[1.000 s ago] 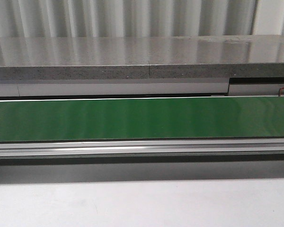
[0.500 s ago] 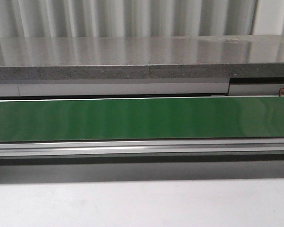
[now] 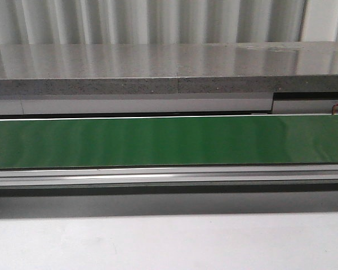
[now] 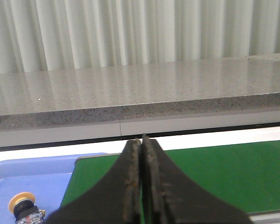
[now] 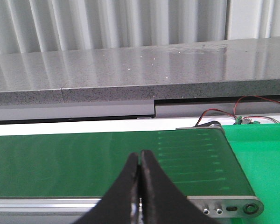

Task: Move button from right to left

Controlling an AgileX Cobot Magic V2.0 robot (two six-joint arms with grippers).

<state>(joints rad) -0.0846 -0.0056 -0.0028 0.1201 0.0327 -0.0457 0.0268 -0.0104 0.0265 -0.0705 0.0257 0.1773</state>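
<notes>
The button (image 4: pixel 22 206), with a round yellow cap, black collar and contact block, lies in a blue tray (image 4: pixel 37 175) at the left end of the green conveyor belt (image 3: pixel 169 140), seen only in the left wrist view. My left gripper (image 4: pixel 143 140) is shut and empty, held above the belt's left end, to the right of the button. My right gripper (image 5: pixel 140 154) is shut and empty, over the belt (image 5: pixel 84 163) near its right end. Neither gripper shows in the front view.
A grey speckled stone ledge (image 3: pixel 169 67) runs behind the belt, with a corrugated wall behind it. An aluminium rail (image 3: pixel 169 175) fronts the belt. A green tray (image 5: pixel 266 158) sits right of the belt's end, with red wires (image 5: pixel 252 105) behind it.
</notes>
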